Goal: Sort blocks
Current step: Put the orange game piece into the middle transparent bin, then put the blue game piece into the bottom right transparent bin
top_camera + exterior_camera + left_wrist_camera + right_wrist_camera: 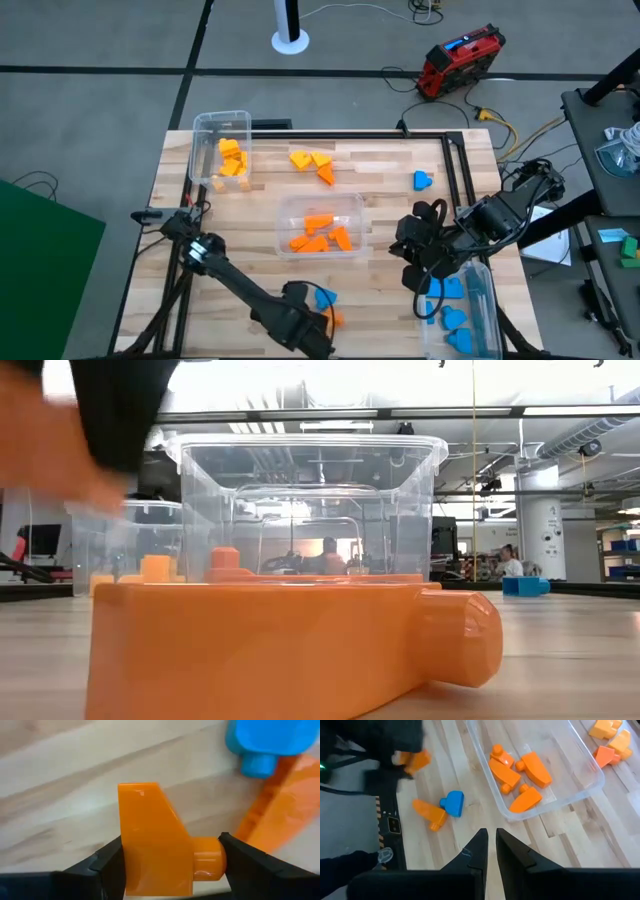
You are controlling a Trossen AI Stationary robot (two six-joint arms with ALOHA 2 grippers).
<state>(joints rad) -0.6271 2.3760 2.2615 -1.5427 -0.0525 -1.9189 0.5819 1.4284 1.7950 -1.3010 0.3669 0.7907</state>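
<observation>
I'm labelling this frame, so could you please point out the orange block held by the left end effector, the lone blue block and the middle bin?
Orange block (155, 840), left wrist view, flat face.
Blue block (423, 180), high view, centre.
Middle bin (322, 198), high view, far rim.

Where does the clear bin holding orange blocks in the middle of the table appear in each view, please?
High view: the clear bin sits at the table's centre.
Low view: centre, behind a near orange block.
Left wrist view: not in it.
Right wrist view: upper right.
Shared landmark: the blue block near the table's front edge, seen in all but the low view.
</observation>
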